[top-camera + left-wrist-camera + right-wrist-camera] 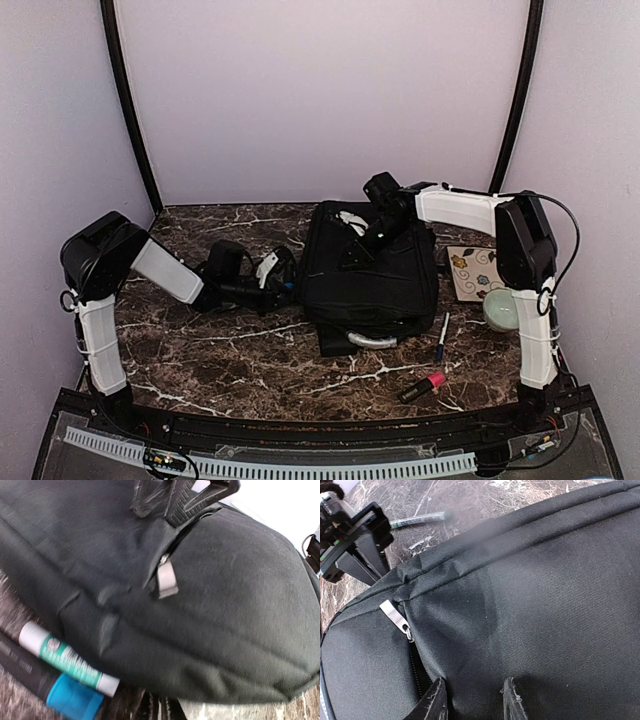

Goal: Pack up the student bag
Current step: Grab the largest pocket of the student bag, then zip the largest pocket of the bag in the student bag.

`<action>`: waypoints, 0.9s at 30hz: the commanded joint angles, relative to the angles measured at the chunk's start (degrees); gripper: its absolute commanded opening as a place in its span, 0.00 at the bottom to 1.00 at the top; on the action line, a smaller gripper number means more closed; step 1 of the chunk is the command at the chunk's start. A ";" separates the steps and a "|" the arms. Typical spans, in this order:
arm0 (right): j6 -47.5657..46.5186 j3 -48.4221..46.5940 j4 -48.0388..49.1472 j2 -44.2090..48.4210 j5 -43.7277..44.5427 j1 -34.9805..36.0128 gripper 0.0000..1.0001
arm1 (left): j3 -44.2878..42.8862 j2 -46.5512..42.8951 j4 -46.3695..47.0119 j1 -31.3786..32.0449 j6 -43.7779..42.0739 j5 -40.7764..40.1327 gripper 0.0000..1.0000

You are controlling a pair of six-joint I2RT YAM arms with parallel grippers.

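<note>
The student bag, a large black backpack, lies flat mid-table and fills both wrist views. Its silver zipper pull sits at the end of a partly open zipper. My right gripper rests on the bag's top beside that zipper, open, with flat fabric between its fingertips. My left gripper is at the bag's left edge. Its own view hides its tips; its black fingers meet the bag's corner, shut. Whether they pinch fabric I cannot tell.
A white-and-green marker and a black-and-blue stick lie on the table against the bag's left side. Right of the bag lie a flowered tile, a pale round object, a pen and a pink-tipped marker.
</note>
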State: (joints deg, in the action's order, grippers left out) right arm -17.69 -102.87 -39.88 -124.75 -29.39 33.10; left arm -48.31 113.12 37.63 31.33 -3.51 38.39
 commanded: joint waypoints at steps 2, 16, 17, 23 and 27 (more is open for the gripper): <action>2.46 -1.38 1.35 -2.51 5.45 -0.86 0.37 | 4.40 -6.78 -1.09 -0.40 0.83 -3.16 0.00; 6.69 -6.24 0.10 -8.12 9.80 -1.11 0.36 | 9.52 -13.97 -8.49 10.37 2.14 -3.83 0.00; 6.83 -6.28 0.07 -8.21 9.79 -1.11 0.36 | 9.41 -14.24 -9.07 11.56 1.91 -4.17 0.00; 7.47 -6.55 0.00 -9.26 9.42 -1.05 0.36 | 5.08 -14.32 -10.95 17.92 2.10 -5.92 0.00; 7.63 -6.68 -0.07 -9.85 9.11 -0.94 0.36 | -1.36 -10.85 -12.28 21.49 1.83 -5.34 0.00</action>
State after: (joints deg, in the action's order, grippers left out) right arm -11.22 -109.40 -43.11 -130.21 -27.42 33.17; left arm -43.75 100.86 28.69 48.60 -0.62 29.21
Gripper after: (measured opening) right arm 0.357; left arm 0.023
